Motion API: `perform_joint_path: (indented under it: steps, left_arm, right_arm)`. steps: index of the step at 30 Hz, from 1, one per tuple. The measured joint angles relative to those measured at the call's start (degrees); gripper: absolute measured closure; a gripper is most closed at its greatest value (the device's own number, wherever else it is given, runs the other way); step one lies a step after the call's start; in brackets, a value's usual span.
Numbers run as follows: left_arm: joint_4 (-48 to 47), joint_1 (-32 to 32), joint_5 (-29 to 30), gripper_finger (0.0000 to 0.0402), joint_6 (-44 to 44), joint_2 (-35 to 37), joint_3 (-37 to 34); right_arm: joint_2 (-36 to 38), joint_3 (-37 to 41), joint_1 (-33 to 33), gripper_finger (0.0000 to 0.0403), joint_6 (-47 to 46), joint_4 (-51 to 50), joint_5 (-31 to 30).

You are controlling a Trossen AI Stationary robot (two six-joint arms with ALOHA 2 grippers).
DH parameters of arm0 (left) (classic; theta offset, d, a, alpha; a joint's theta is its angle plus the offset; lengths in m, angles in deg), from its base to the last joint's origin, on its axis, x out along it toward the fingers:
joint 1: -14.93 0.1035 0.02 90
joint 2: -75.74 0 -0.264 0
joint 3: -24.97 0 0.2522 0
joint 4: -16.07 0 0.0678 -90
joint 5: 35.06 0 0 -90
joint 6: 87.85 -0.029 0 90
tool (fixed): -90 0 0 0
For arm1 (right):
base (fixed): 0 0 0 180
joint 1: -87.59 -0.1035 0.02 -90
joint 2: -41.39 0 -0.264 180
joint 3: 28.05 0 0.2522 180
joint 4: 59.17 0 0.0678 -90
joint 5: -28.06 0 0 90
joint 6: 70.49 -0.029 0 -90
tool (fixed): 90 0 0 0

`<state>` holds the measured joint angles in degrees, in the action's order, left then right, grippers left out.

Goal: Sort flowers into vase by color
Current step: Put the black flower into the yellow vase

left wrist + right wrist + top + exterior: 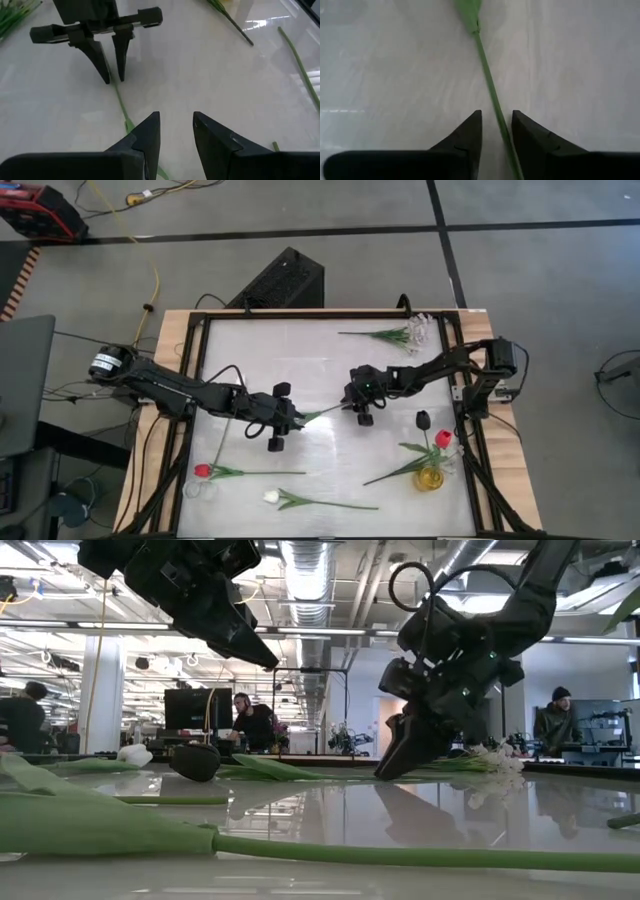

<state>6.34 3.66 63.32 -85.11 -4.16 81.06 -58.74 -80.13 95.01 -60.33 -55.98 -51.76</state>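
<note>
Green stem (492, 95) between narrow jaws of right tool (497, 131), left tool (176, 131) narrowly parted opposite, both angled tableward

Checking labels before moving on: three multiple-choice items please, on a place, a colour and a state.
1. The white tulip is: A in the vase; B in a hand; C lying on the table.
2. The tulip lying nearest it is: A red; B yellow; C blue.
3. The right hand: A grips a vase; B straddles a green stem, fingers apart; C is out of view.
C, it lies flat on the tabletop; A, its head is red; B, the stem runs between its fingers.
</note>
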Motion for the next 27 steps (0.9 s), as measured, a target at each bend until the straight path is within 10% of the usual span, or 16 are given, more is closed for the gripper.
perform_joint_path:
  steps: [8,17,27]
  left_arm:
    - [0.50,0.00,0.28,0.0297,-3.78,0.00,0.02]
    - [10.26,0.02,5.81,0.0297,-10.17,0.00,-0.09]
    - [49.22,1.09,-0.18,0.0297,-9.68,0.92,-14.32]
  right_arm:
    - [-4.61,-0.26,-0.67,0.0384,-2.98,-0.03,0.07]
    - [3.90,0.70,-0.97,0.0387,-8.35,-4.30,0.32]
    - [18.60,14.07,3.04,0.0387,-17.93,19.74,0.70]
